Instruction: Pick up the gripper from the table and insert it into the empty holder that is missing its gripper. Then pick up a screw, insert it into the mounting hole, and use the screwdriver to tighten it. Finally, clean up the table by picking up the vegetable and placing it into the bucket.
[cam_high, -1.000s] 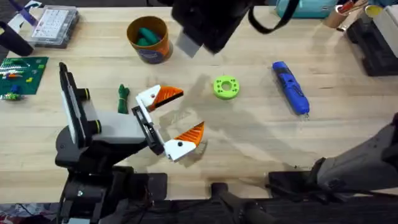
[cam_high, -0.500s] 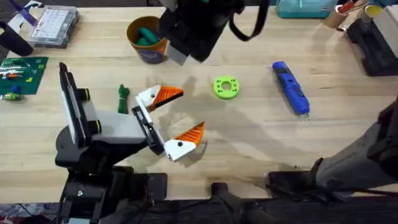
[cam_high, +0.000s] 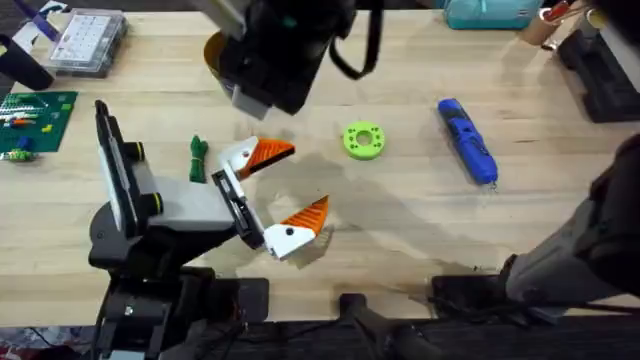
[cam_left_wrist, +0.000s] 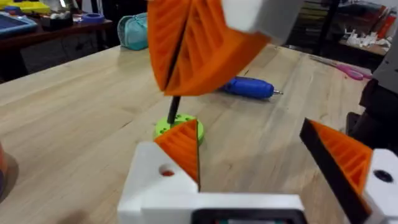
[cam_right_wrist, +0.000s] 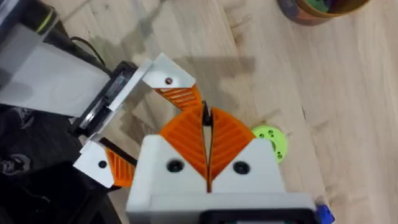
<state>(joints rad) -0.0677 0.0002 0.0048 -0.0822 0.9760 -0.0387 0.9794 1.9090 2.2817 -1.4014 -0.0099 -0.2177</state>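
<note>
My left gripper (cam_high: 290, 183) is held open above the table, its white fingers with orange pads mounted on the holder (cam_high: 236, 205), a black bar. My right arm (cam_high: 280, 50) reaches across the far side. In its wrist view the right gripper (cam_right_wrist: 206, 115) is shut on a thin dark screw (cam_right_wrist: 204, 112), above the left gripper's upper finger (cam_right_wrist: 166, 79) and its small hole. The left wrist view has the right gripper (cam_left_wrist: 173, 87) holding that screw (cam_left_wrist: 173, 106) over the lime disc (cam_left_wrist: 177, 126). The blue screwdriver (cam_high: 467, 140) lies at the right. The dark green vegetable (cam_high: 197, 158) lies left of the fingers. The bucket (cam_right_wrist: 317, 9) is mostly hidden in the overhead view.
A lime-green disc (cam_high: 362, 140) sits mid-table. A clear compartment box (cam_high: 90, 40) and a green board (cam_high: 35, 115) occupy the far left. A teal item (cam_high: 490, 12) and black gear (cam_high: 600, 70) stand at the far right. Bare wood lies between disc and screwdriver.
My right arm has swung left along the far side of the table and now covers most of the bucket. The left arm and the loose things have not moved.
</note>
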